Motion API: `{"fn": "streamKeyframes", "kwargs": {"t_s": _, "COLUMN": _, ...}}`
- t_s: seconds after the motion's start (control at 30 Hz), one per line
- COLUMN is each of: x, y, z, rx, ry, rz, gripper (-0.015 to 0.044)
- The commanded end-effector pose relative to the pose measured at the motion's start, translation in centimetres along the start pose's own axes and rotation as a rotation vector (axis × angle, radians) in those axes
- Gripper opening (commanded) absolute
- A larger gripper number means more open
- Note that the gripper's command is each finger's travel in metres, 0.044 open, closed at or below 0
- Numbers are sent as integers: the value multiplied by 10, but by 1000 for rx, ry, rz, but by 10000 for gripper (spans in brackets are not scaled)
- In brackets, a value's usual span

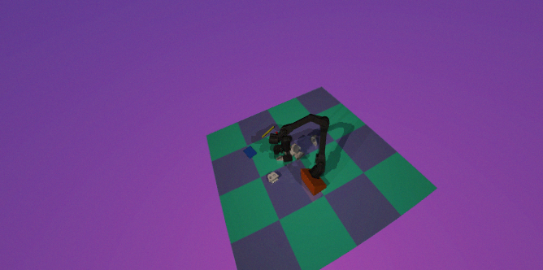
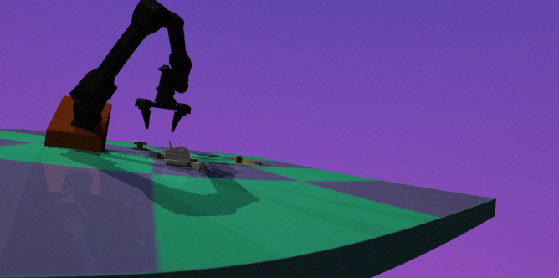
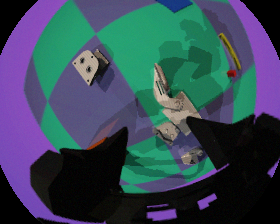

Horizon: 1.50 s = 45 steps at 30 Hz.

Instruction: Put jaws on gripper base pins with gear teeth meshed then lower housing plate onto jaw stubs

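Note:
My gripper [image 2: 160,130] [image 3: 157,124] is open and empty, pointing down, above the pale parts. The pale housing plate [image 1: 272,176] [image 2: 139,145] [image 3: 84,69] lies apart from the other parts, its two holes showing in the wrist view. A larger pale body [image 1: 296,151] [image 2: 177,157] [image 3: 187,114], seemingly the gripper base, lies beyond the fingers. A long pointed jaw [image 3: 161,89] lies against or over its edge; I cannot tell whether it is on a pin. A small pale part [image 3: 166,132] is beside the body, and another [image 1: 314,140] [image 2: 199,166] [image 3: 192,156] is near the right finger. Gear meshing cannot be made out.
A blue flat piece [image 1: 249,152] [image 3: 175,4], a yellow stick [image 1: 268,132] [image 2: 253,162] [image 3: 230,51] and a small red block [image 2: 238,159] [image 3: 231,73] lie beyond the parts. The arm stands on an orange base [image 1: 312,181] [image 2: 75,126].

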State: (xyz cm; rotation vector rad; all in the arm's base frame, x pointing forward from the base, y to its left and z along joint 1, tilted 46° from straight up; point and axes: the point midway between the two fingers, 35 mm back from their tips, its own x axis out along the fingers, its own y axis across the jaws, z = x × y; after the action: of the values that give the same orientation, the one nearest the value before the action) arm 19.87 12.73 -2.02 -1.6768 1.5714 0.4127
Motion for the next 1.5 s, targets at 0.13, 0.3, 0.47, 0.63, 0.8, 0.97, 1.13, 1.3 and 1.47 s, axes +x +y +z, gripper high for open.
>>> {"fn": "streamKeyframes", "kwargs": {"t_s": 0.13, "x": 0, "y": 0, "z": 0, "rx": 0, "ry": 0, "rz": 0, "gripper": 335}}
{"fn": "streamKeyframes", "kwargs": {"t_s": 0.3, "x": 0, "y": 0, "z": 0, "rx": 0, "ry": 0, "rz": 0, "gripper": 204}}
{"fn": "streamKeyframes", "kwargs": {"t_s": 0.47, "x": 0, "y": 0, "z": 0, "rx": 0, "ry": 0, "rz": 0, "gripper": 73}}
{"fn": "streamKeyframes", "kwargs": {"t_s": 0.63, "x": 0, "y": 0, "z": 0, "rx": 0, "ry": 0, "rz": 0, "gripper": 0}}
{"fn": "streamKeyframes", "kwargs": {"t_s": 0.8, "x": 0, "y": 0, "z": 0, "rx": 0, "ry": 0, "rz": 0, "gripper": 0}}
{"fn": "streamKeyframes", "kwargs": {"t_s": 0.97, "x": 0, "y": 0, "z": 0, "rx": 0, "ry": 0, "rz": 0, "gripper": 0}}
{"fn": "streamKeyframes", "kwargs": {"t_s": 1.13, "x": 0, "y": 0, "z": 0, "rx": 0, "ry": 0, "rz": 0, "gripper": 0}}
{"fn": "streamKeyframes", "kwargs": {"t_s": 1.3, "x": 0, "y": 0, "z": 0, "rx": 0, "ry": 0, "rz": 0, "gripper": 26}}
{"fn": "streamKeyframes", "kwargs": {"t_s": 1.47, "x": 0, "y": 0, "z": 0, "rx": 0, "ry": 0, "rz": 0, "gripper": 157}}
